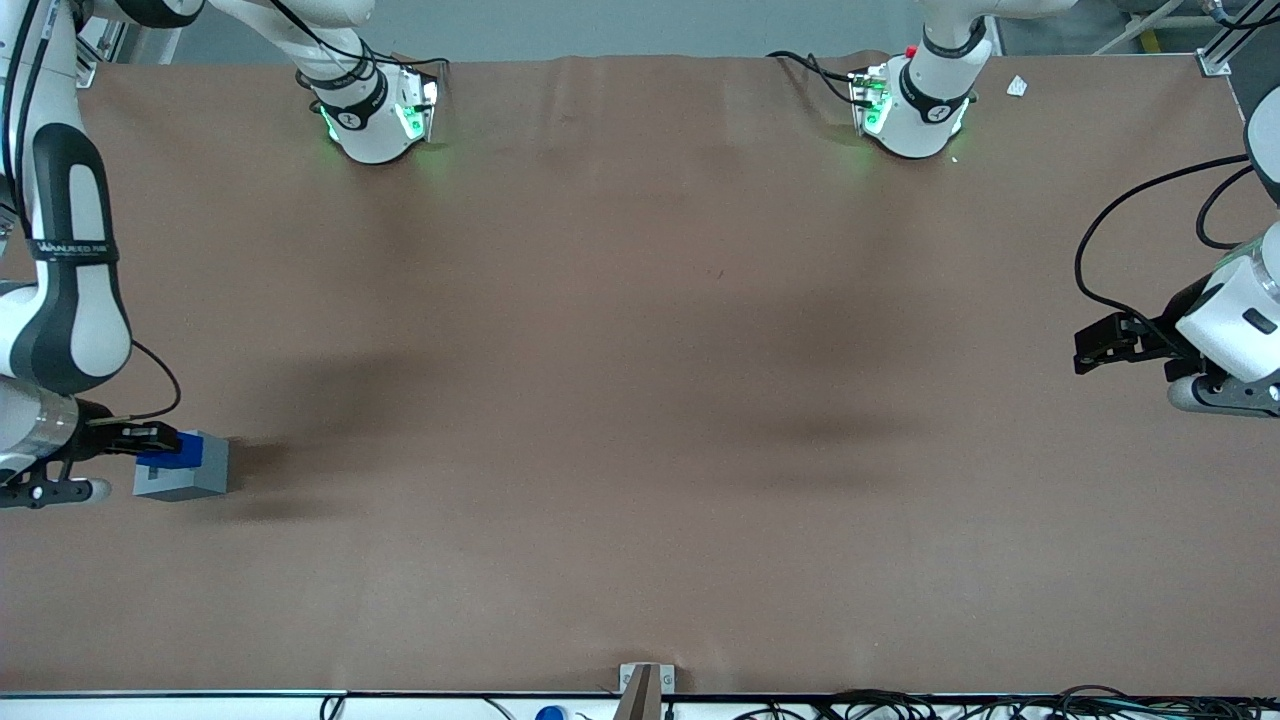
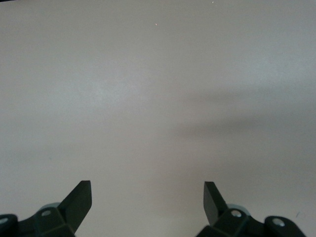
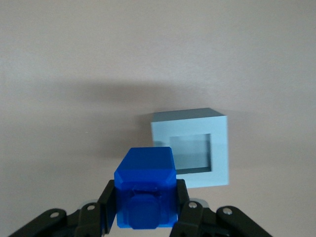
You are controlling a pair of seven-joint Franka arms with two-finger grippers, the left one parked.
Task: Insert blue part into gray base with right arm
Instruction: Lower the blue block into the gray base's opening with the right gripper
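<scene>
I found the right arm (image 1: 60,300) at the working end of the brown tabletop (image 1: 640,400), its gripper (image 3: 145,207) with jaws pinching the blue part (image 3: 146,190) from both sides. The part was a glossy bright-blue block with rounded edges and a raised octagonal boss on the face toward the wrist camera. It hung well above the gray base (image 3: 192,148), overlapping one edge. The base, a pale gray cube, rested on the tabletop, its square recess framed by a thick rim and unfilled.
</scene>
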